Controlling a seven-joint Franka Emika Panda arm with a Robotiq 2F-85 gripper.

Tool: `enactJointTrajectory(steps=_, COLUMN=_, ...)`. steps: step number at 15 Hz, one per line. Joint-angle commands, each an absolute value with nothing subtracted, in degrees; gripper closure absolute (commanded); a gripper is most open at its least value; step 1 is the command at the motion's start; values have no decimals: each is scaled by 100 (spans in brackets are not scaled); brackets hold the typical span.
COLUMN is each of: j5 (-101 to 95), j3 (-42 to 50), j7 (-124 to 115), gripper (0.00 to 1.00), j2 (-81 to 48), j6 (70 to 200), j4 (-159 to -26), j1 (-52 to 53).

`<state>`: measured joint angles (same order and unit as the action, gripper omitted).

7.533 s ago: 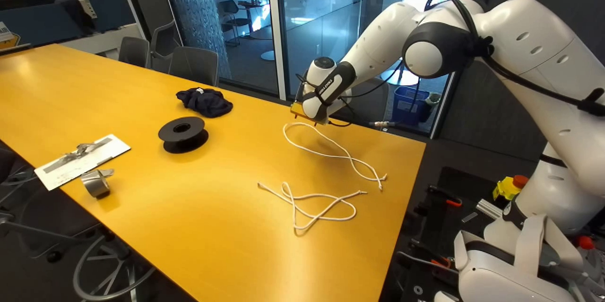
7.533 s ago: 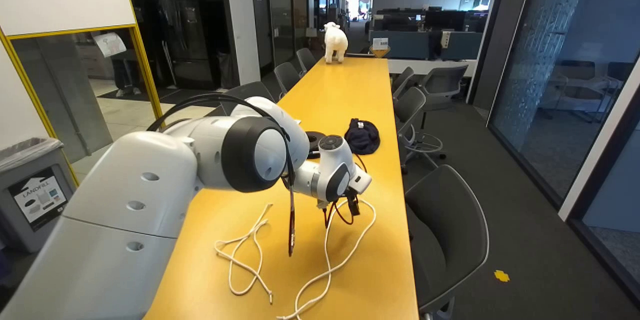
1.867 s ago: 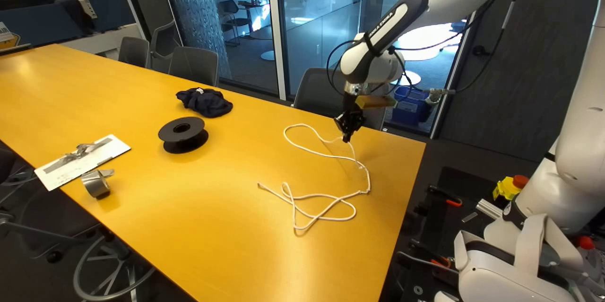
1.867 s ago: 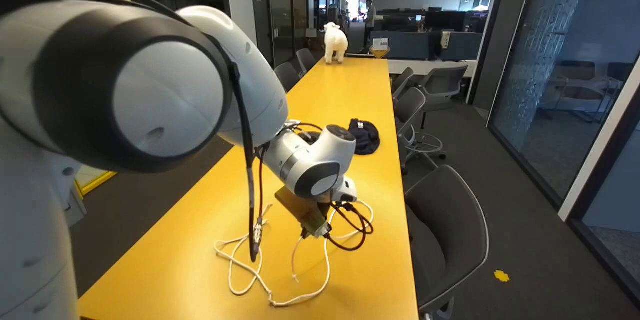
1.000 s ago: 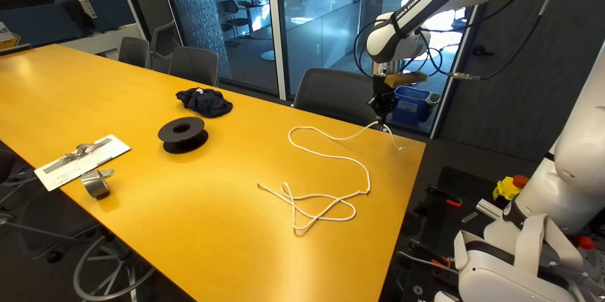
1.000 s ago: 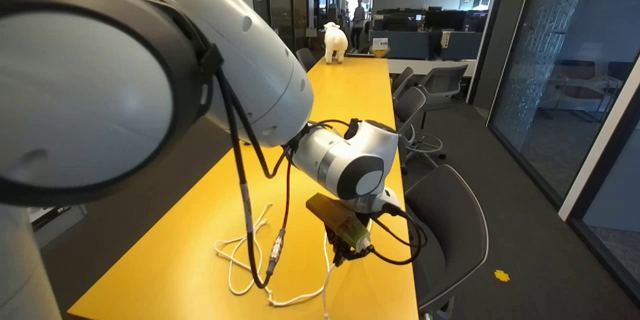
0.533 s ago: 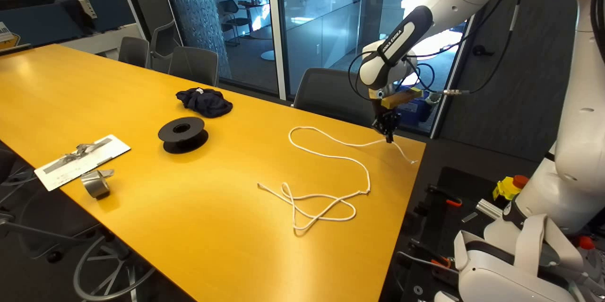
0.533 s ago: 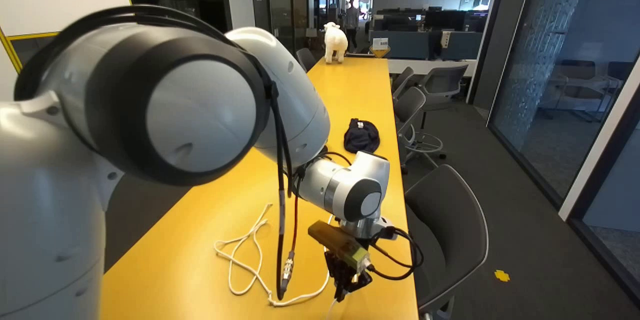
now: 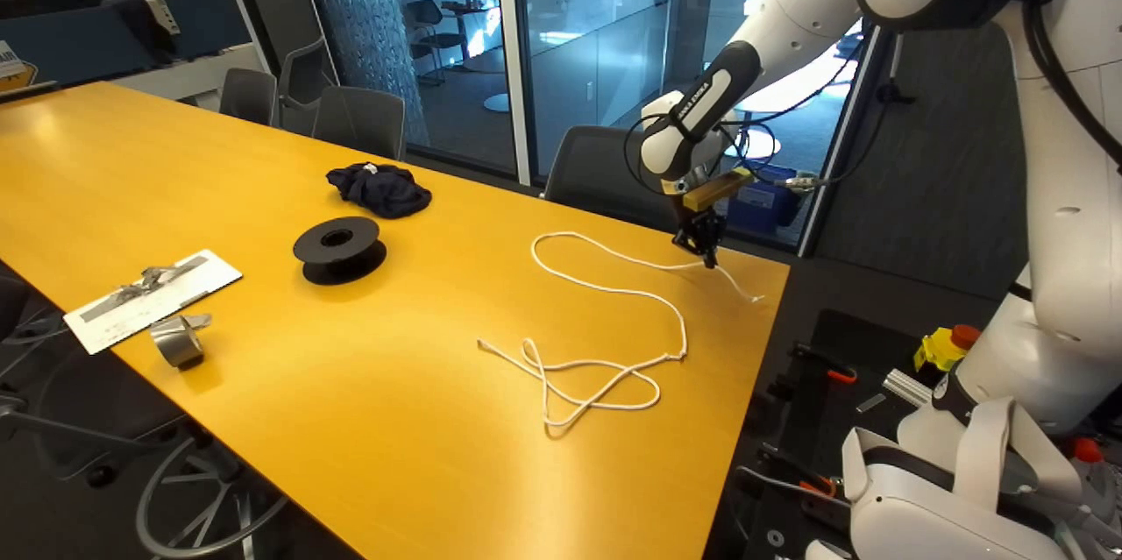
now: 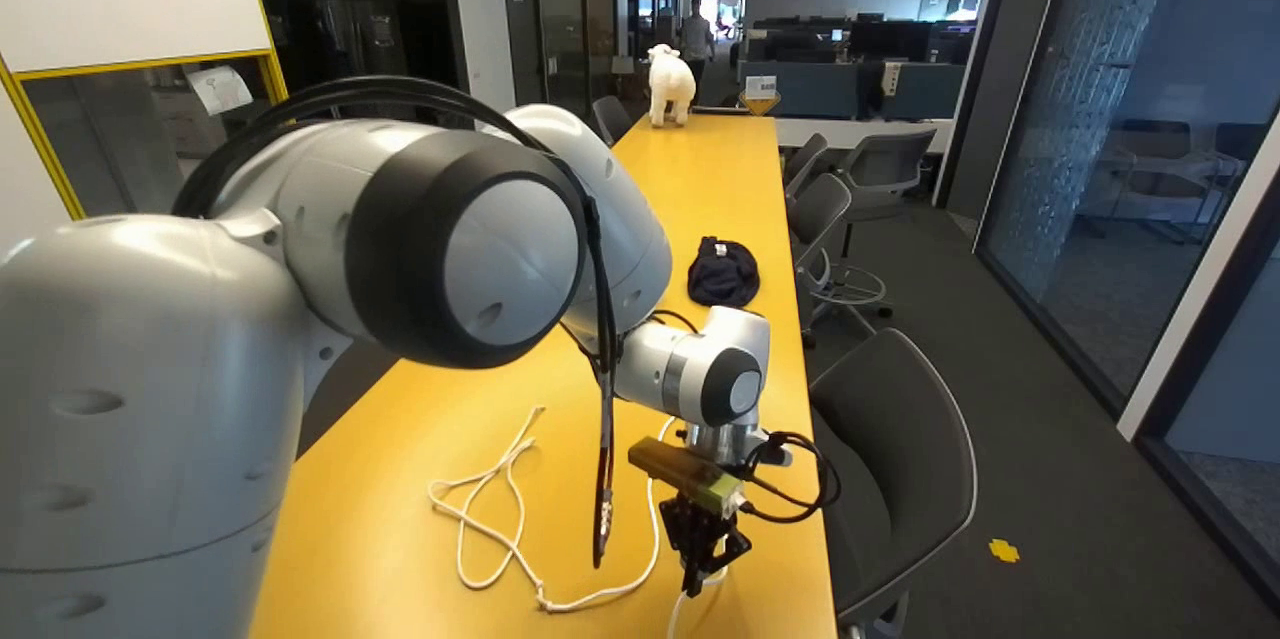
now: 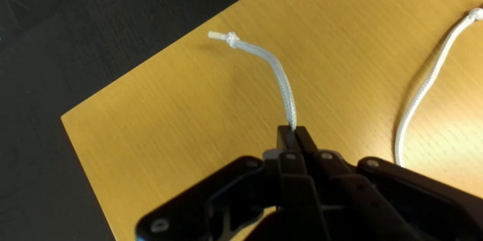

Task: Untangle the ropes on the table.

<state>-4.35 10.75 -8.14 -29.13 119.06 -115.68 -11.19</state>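
While your gripper pinches a rope just short of its knotted tip, that tip pokes out near a corner of the table. From your grip the rope runs in a wide bend and ends right beside the second rope; you cannot tell whether they touch. That one lies on the table, crossing itself in loops. Farther along, you have a spool, a dark cloth and a tape roll.

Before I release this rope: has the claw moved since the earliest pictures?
Yes. In an exterior view, the claw has moved rightward across the picture, closer to the far right-hand corner of the table.
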Motion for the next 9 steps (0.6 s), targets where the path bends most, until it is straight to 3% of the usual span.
enactJointTrajectory(steps=1, j5=-555, j3=1137, j7=-960, gripper=99, j2=-3337, j6=11451, j4=-10883, j1=-986)
enactJointTrajectory(steps=8, j5=-529, j3=1146, j7=-928, gripper=99, j2=-3631, j6=11195, j4=-10638, j1=-993)
enactJointTrajectory(steps=9, j5=-521, j3=1161, j7=-1001, gripper=71, j2=-3649, j6=11184, j4=-10636, j1=-978)
